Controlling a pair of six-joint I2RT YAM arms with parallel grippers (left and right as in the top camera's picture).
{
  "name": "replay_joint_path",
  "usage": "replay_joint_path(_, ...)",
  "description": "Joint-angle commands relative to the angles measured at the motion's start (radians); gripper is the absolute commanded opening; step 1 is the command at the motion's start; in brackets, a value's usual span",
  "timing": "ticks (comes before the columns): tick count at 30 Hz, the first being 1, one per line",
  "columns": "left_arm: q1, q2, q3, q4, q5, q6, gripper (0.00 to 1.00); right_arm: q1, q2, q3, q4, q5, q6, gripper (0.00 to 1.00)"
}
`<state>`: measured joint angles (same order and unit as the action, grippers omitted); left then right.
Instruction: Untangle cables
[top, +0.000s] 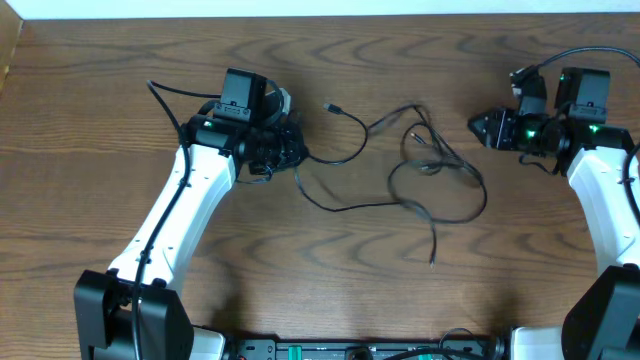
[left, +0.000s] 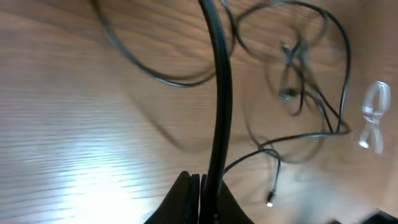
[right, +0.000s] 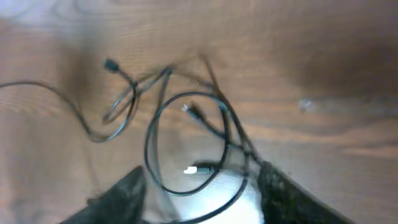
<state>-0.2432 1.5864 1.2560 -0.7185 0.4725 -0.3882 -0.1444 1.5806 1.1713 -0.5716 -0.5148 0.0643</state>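
Black cables (top: 430, 165) lie tangled mid-desk (top: 330, 290), btwn the two arms. L pincer (top: 285, 150) is clamped tight on one strand at the tangle's left end. R pincer (top: 482, 127) is spread wide w/ nothing in it, just right of the tangle.

1. Dark wood-grain table (top: 330, 300), with the grain running left to right across the overhead view.
2. Thin black cables (top: 440, 165) sprawl on it around the middle, loose loops crossing one another.
3. One strand swings out to the left, and its small plug (top: 330, 105) lies flat on the wood.
4. Another loose end (top: 432, 262) trails toward the near edge, apart from the loops.
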Motion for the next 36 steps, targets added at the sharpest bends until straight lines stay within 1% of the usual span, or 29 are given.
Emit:
replay_joint_path(1,0.002,0.003,0.006,-0.013,-0.092,0.022,0.08,0.002,-0.004,0.012,0.023,0.077,0.097,0.70)
replay_joint_path(2,0.002,0.003,0.006,-0.016,-0.092,0.022,0.08,0.005,-0.004,0.012,0.034,0.040,0.096,0.71)
replay_joint_path(3,0.002,0.003,0.006,-0.019,-0.092,0.021,0.09,0.009,-0.004,0.012,0.044,-0.004,0.094,0.75)
replay_joint_path(4,0.002,0.003,0.006,-0.022,-0.092,0.022,0.14,0.015,-0.004,0.012,0.050,-0.046,0.082,0.77)
replay_joint_path(5,0.002,0.003,0.006,-0.026,-0.093,0.022,0.22,0.026,-0.004,0.012,0.056,-0.087,0.060,0.78)
replay_joint_path(7,0.002,0.003,0.006,-0.031,-0.093,0.022,0.46,0.054,-0.004,0.012,0.056,-0.116,0.040,0.82)
replay_joint_path(9,0.002,0.003,0.006,-0.037,-0.094,0.023,0.60,0.096,-0.004,0.012,0.052,-0.100,0.010,0.84)
replay_joint_path(11,0.002,0.003,0.006,-0.045,-0.114,0.029,0.63,0.145,-0.003,0.012,0.048,-0.004,0.006,0.86)
replay_joint_path(15,0.002,0.003,0.006,-0.067,-0.147,0.029,0.64,0.224,0.003,0.011,0.042,0.245,0.011,0.88)
replay_joint_path(16,0.002,0.003,0.006,-0.071,-0.150,0.029,0.64,0.238,0.006,0.011,0.040,0.288,0.023,0.87)
replay_joint_path(17,0.002,0.003,0.006,-0.080,-0.153,0.029,0.64,0.262,0.019,0.011,0.036,0.352,0.063,0.86)
replay_joint_path(18,0.002,0.003,0.006,-0.086,-0.158,0.029,0.64,0.272,0.028,0.011,0.033,0.359,0.077,0.85)
replay_joint_path(22,0.002,0.003,0.006,-0.104,-0.210,0.029,0.64,0.303,0.074,0.011,0.028,0.340,0.100,0.76)
replay_joint_path(26,0.002,0.003,0.006,-0.108,-0.213,0.029,0.64,0.337,0.124,0.011,0.030,0.298,0.100,0.71)
replay_joint_path(29,0.002,0.003,0.006,-0.108,-0.213,0.029,0.64,0.361,0.159,0.011,0.037,0.299,0.100,0.64)
replay_joint_path(30,0.002,0.003,0.006,-0.108,-0.212,0.029,0.64,0.367,0.171,0.011,0.042,0.299,0.100,0.60)
replay_joint_path(31,0.002,0.003,0.006,-0.108,-0.212,0.029,0.64,0.372,0.182,0.011,0.046,0.299,0.100,0.53)
replay_joint_path(33,0.002,0.003,0.006,-0.109,-0.212,0.029,0.64,0.378,0.204,0.011,0.055,0.299,0.104,0.36)
replay_joint_path(35,0.002,0.003,0.006,-0.111,-0.212,0.029,0.64,0.379,0.222,0.011,0.061,0.309,0.126,0.08)
replay_joint_path(36,0.002,0.003,0.006,-0.112,-0.212,0.029,0.64,0.379,0.227,0.011,0.066,0.320,0.147,0.01)
